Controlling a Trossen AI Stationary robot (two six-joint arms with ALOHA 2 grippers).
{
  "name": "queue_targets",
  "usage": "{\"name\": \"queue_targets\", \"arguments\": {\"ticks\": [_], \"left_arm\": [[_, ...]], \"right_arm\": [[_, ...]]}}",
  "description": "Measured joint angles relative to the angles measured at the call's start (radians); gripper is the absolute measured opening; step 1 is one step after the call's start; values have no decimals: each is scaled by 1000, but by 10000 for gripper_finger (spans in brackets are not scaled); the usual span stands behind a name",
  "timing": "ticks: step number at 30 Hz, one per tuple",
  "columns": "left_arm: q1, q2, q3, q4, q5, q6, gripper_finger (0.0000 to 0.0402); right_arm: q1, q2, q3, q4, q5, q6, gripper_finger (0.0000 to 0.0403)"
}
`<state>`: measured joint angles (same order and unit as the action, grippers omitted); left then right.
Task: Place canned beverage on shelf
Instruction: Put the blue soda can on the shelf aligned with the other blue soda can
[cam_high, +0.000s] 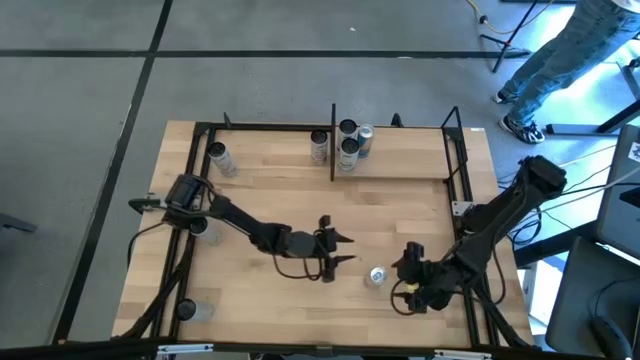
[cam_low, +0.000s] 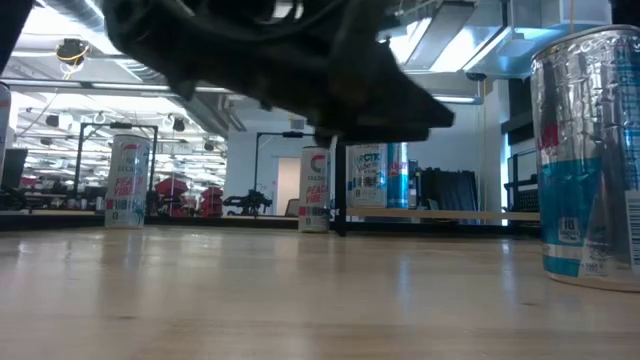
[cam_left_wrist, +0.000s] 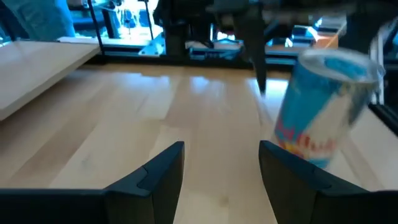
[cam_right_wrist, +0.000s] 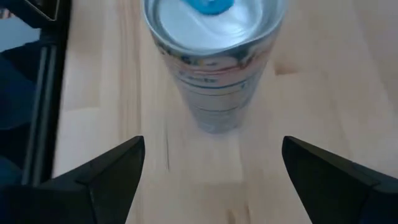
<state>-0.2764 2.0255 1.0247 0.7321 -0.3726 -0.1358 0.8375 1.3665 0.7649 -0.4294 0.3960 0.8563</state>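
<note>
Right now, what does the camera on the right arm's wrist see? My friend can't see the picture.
A silver and blue can stands upright on the wooden table, seen from above. The right gripper is open, its two dark fingers spread wide on either side, not touching the can.

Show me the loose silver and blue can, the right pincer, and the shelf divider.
silver and blue can (cam_high: 377, 276), high view, on its top lid.
right pincer (cam_right_wrist: 211, 168), right wrist view, midway between its open fingertips.
shelf divider (cam_high: 332, 140), high view, on the black upright's middle.

Glossy metal can (cam_right_wrist: 214, 59), smooth pale wooden table (cam_high: 270, 205)
</note>
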Motion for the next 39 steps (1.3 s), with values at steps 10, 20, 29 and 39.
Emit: {"name": "queue_targets", "arguments": {"ticks": [10, 20, 29, 39], "left_arm": [[11, 138, 147, -6, 19, 41, 194], [7, 145, 174, -4, 135, 38, 194], [-12, 143, 174, -14, 139, 33, 194], [-15, 143, 174, -56, 88, 30, 194]], "right_arm": [[0, 68, -16, 108, 155, -10, 365], [0, 109, -16, 122, 262, 0, 365], [2, 109, -16, 110, 266, 1, 365], [0, 108, -15, 48, 262, 41, 365]]}}
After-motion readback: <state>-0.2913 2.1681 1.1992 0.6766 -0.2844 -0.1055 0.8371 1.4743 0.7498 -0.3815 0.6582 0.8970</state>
